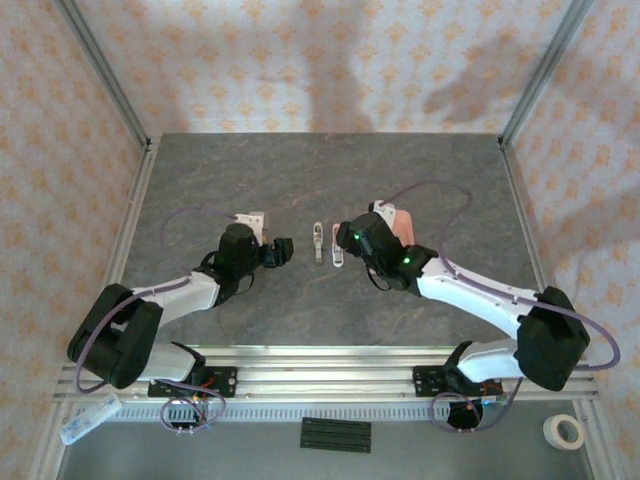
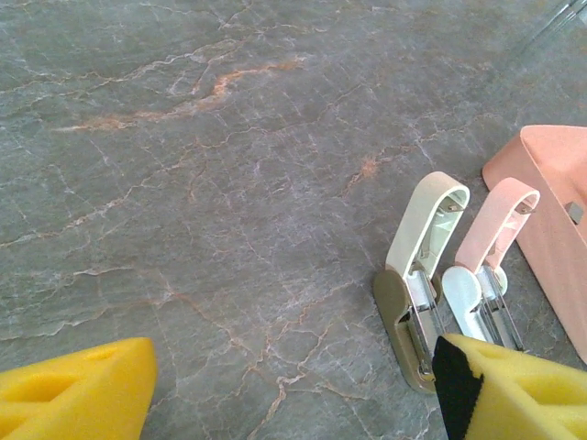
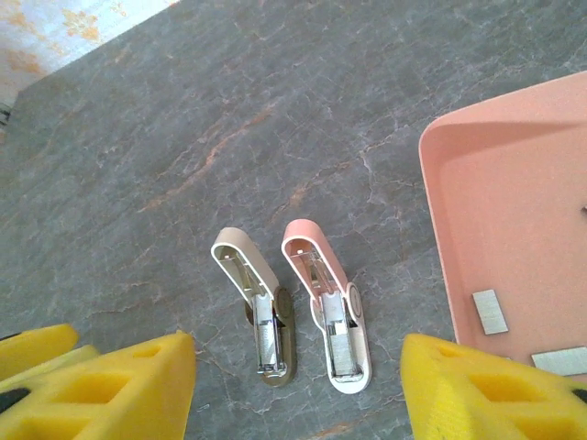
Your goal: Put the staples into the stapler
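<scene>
Stapler (image 3: 330, 302): we found it open on the table, long axis running away from the right gripper (image 3: 298, 357), centred under its spread, empty jaws | staples (image 3: 491, 310) in tray (image 3: 477, 183) alongside | left gripper (image 2: 293, 385) released, farther off.

Bare table (image 3: 275, 110) lies open at twelve o'clock of the stapler (image 3: 332, 316). A beige stapler (image 3: 264, 316) crowds nine o'clock and the tray (image 3: 438, 238) three.

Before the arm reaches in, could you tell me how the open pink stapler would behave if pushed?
The pink stapler lies hinged open, so its lid may swing when nudged. Small and plastic-looking, it is likely light and may slide on the table. Pushed sideways, it could knock the beige stapler.
</scene>
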`<state>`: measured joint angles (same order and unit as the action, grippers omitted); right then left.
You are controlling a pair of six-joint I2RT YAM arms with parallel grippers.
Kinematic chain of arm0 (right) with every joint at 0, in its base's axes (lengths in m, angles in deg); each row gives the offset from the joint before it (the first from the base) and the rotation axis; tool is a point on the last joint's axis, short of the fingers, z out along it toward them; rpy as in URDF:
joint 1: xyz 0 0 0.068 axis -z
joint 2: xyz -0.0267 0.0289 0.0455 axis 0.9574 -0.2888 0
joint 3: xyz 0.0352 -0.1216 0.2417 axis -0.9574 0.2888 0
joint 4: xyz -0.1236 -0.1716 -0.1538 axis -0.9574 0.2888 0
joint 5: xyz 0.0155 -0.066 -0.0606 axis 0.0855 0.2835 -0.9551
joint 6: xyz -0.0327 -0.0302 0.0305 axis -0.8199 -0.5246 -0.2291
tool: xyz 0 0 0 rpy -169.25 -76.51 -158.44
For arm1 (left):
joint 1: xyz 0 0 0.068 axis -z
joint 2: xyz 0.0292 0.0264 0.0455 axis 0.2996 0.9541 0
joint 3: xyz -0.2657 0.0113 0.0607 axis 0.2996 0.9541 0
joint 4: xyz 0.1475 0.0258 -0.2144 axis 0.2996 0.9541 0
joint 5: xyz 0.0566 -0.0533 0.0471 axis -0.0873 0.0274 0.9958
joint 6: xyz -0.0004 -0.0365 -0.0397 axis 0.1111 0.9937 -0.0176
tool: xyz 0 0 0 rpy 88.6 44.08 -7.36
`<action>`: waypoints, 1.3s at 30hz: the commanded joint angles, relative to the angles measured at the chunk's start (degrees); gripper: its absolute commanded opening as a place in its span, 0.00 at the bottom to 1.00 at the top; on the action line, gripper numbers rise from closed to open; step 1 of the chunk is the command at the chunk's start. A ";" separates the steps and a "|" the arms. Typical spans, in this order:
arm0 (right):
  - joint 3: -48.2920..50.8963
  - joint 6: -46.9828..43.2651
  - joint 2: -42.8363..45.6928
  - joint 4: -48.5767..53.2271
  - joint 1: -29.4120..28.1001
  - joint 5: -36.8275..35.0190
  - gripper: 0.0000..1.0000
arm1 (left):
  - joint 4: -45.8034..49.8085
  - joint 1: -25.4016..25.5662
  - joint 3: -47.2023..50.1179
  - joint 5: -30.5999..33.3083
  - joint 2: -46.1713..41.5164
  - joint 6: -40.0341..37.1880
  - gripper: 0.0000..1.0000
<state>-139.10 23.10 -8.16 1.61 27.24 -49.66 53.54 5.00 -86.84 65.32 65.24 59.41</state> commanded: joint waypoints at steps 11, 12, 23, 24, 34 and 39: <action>8.56 -4.15 8.58 -5.98 0.51 -4.13 0.62 | -3.67 -0.47 -5.17 -5.81 6.04 -3.00 0.83; 8.27 -4.25 8.75 -4.58 0.70 -3.86 0.62 | -3.78 -0.53 -5.42 -5.93 6.39 -2.71 0.83; 4.71 -7.45 3.40 0.62 1.32 2.55 0.61 | -5.34 -1.16 -8.80 -10.71 10.72 -0.31 0.85; 4.69 -7.70 2.92 0.07 1.45 3.62 0.61 | -6.37 -1.40 -8.86 -11.41 11.27 0.24 0.85; 7.65 -7.45 3.50 -4.96 4.47 10.95 0.60 | -19.03 -5.21 -11.14 -21.70 19.91 8.78 0.79; 7.63 -7.69 3.57 -4.74 5.02 11.31 0.61 | -16.31 -5.21 -14.99 -23.76 22.71 7.85 0.79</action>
<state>-132.25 16.24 -5.63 -1.93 31.94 -39.10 39.88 -0.20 -99.34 44.77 87.25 66.50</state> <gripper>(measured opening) 0.608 0.788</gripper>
